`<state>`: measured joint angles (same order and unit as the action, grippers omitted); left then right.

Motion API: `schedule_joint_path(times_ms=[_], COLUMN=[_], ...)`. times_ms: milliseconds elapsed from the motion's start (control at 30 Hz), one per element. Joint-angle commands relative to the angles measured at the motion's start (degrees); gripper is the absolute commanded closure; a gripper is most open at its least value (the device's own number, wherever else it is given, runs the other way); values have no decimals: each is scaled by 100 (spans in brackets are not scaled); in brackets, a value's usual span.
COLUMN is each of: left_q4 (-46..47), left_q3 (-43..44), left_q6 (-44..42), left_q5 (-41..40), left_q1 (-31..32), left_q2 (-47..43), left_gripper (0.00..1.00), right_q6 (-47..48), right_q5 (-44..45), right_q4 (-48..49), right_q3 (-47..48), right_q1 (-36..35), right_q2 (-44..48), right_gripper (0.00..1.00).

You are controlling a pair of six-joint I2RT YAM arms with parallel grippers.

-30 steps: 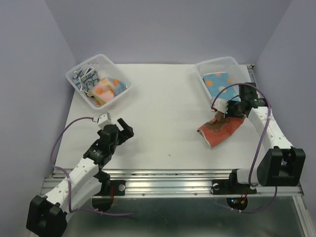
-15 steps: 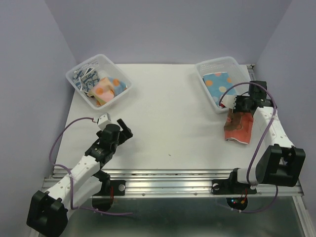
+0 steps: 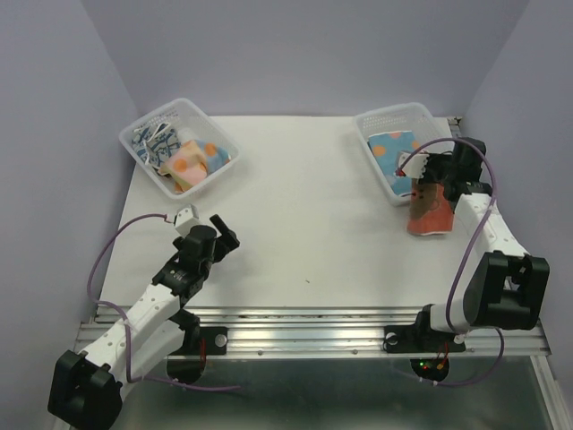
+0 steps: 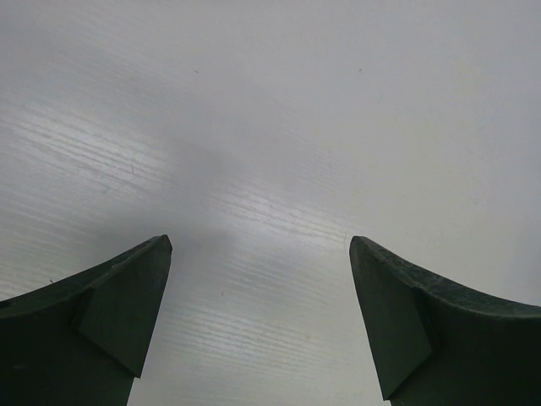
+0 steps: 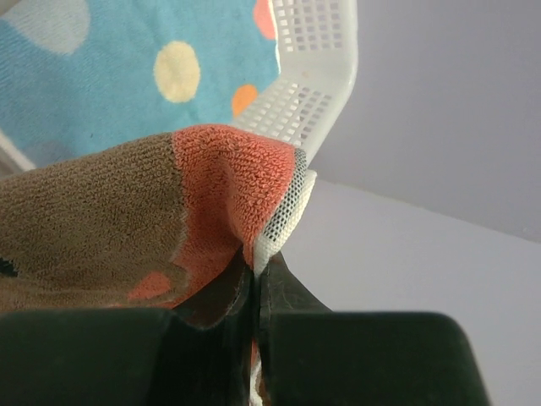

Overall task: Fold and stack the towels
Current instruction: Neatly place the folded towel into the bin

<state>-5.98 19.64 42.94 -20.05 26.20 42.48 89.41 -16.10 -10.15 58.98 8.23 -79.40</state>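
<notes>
Seen from above, the white counter (image 3: 304, 224) carries two clear mesh baskets at its far edge. At the right of the frame, we see the right tool (image 3: 430, 182) closed on a red-orange towel (image 3: 428, 213) with brown patches. The towel hangs as a bunched strip just beside the near corner of the right basket (image 3: 380, 119); we cannot tell whether its lower edge touches the counter. In the right wrist view, the two dark fingers (image 5: 221, 298) meet with the towel's fold pinched between them. The terry cloth bulges toward the upper left of that frame, against the white mesh corner of the basket. Inside this basket lies a blue dotted towel (image 3: 394, 149), flat, with yellow and orange spots. In the upper left of the overhead frame, the left basket (image 3: 154, 116) holds several crumpled cloths. Among them are a dark blue towel (image 3: 149, 141) with white pattern and a pale towel with orange dots (image 3: 188, 162), the two touching each other. The left tool (image 3: 229, 233) sits low in the lower left of the frame, well apart from both baskets. Its fingers are spread wide and grip nothing. The left wrist view shows only bare counter between its two dark fingertips (image 4: 127, 304).
</notes>
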Motion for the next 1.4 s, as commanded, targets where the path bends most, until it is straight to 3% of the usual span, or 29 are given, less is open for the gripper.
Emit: schedule_joint_path(times_ms=[0, 333, 667, 1367], left_q4=[0, -26, -176, -334], left_q3=[198, 233, 277, 541], left_q6=[48, 57, 206, 242], left_q5=[-201, -288, -315, -684], left_q1=[-9, -9, -9, -9], left_q2=[-99, -126, -258, -38], left_gripper=[1, 1, 1, 1], right_q6=[-160, -160, -450, -626], right_q5=[-349, -1044, -1062, -790], right_q4=[909, 1393, 1824, 3721], right_q3=[289, 676, 1177, 1590], right_q1=[30, 30, -41, -348], right_q2=[-137, -612, -1499, -3063], right_gripper=[99, 99, 99, 99])
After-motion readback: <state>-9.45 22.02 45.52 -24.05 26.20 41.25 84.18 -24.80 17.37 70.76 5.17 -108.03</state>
